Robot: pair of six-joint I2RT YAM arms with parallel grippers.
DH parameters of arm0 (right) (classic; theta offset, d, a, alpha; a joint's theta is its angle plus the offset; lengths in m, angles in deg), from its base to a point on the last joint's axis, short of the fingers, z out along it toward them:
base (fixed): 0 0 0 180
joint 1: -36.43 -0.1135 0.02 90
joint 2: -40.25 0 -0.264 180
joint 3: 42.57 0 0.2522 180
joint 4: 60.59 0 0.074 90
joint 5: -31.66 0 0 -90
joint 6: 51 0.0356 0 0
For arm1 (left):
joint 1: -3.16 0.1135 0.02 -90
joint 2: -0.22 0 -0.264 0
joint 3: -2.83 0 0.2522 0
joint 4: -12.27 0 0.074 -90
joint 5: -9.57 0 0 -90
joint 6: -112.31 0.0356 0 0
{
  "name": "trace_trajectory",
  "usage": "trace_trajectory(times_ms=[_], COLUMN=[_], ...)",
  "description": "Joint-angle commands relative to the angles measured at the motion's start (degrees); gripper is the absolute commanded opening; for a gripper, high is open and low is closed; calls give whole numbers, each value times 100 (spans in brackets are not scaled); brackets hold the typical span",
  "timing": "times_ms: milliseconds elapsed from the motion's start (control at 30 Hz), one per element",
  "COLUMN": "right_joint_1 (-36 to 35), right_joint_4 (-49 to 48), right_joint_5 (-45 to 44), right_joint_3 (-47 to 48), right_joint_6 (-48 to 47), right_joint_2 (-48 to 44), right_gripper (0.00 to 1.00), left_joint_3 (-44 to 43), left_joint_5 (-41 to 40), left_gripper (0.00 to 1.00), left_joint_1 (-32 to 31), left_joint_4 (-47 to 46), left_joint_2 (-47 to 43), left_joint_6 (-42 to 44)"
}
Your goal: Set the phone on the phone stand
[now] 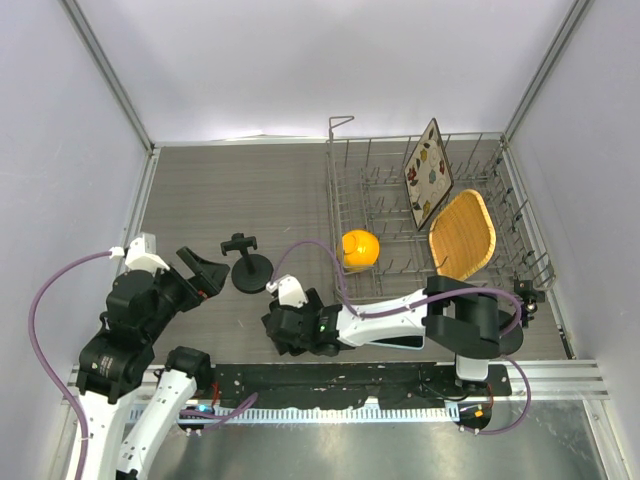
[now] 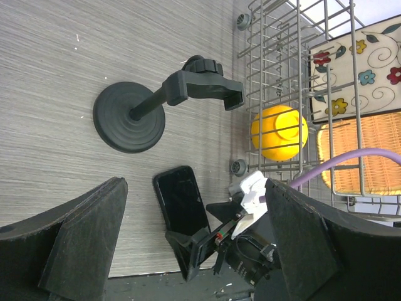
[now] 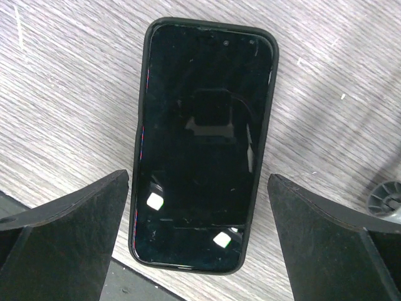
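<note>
The phone (image 3: pixel 200 144), black in a black case, lies flat and screen up on the grey table; it also shows in the left wrist view (image 2: pixel 180 202). My right gripper (image 3: pixel 197 182) hangs open over its near end, one finger on each side and neither touching it. In the top view the right gripper (image 1: pixel 285 328) hides the phone. The black phone stand (image 2: pixel 128 117) stands upright beyond the phone, its cradle (image 2: pixel 203 88) empty. My left gripper (image 1: pixel 205 275) is open and empty, left of the stand (image 1: pixel 250 270).
A wire dish rack (image 1: pixel 350 190) fills the right side. It holds a yellow round object (image 1: pixel 360 248), a patterned plate (image 1: pixel 428 172) and a wicker plate (image 1: pixel 462 233). The table's near edge lies just in front of the phone's near end.
</note>
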Motion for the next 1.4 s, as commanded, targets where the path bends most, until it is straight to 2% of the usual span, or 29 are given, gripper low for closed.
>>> trace_trajectory(times_ms=[0, 100, 267, 400, 433, 500, 533, 600, 633, 700, 733, 900, 1067, 1167, 1200, 1300, 1333, 1367], right_joint_1=[18, 44, 132, 132, 132, 115, 115, 62, 18, -122, -166, -237, -237, -237, -237, -228, -228, -228], right_joint_4=[96, 464, 1712, 1837, 1732, 1740, 1662, 1582, 1356, 1109, 933, -183, -2106, -3180, -3443, -3516, -3472, -3446], right_joint_5=[39, 108, 302, 574, 635, 549, 522, 294, 232, -21, -145, -348, -542, -506, -541, -673, -665, -639], right_joint_3=[306, 639, 1492, 1423, 1266, 1159, 1063, 1009, 957, 904, 869, 378, -782, -1363, -1477, -1339, -1268, -1198], right_joint_6=[82, 293, 1014, 1199, 1190, 1103, 998, 690, 498, 42, -48, -584, -761, -831, -823, -892, -928, -989], right_joint_2=[205, 451, 1084, 1111, 1067, 962, 927, 778, 690, 418, 312, -575, -1876, -2516, -2615, -2826, -2835, -2844], right_gripper=[98, 98, 96, 83, 75, 66, 51, 37, 25, 13, 1, 1, 1, 0, 1, 1, 1, 1], left_joint_3=[15, 24, -2, -90, -99, -134, -134, -134, -134, -134, -143, -231, -284, -57, 41, 585, 760, 1110], left_joint_5=[95, 103, 121, 112, 112, 103, 112, 138, 165, 348, 393, 560, 850, 1490, 2023, 2904, 3560, 3827], left_gripper=[95, 95, 95, 95, 95, 95, 95, 96, 96, 96, 96, 96, 96, 93, 94, 99, 100, 100], left_joint_1=[-3, -3, -3, -3, -11, -3, -3, -3, -11, -3, -3, -3, -3, -11, -3, -3, -3, -3], left_joint_4=[-100, -91, -74, -4, 14, 58, 75, 84, 67, 41, 49, 58, -82, -538, -740, -2002, -2321, -2637], left_joint_2=[-7, -33, -24, -24, -24, -33, -33, -33, -24, 2, 20, 64, 81, 73, 73, 195, 257, 449], left_joint_6=[46, 38, 29, 55, 55, 73, 81, 73, 64, 46, 38, -15, -85, -164, -278, -795, -1006, -1200])
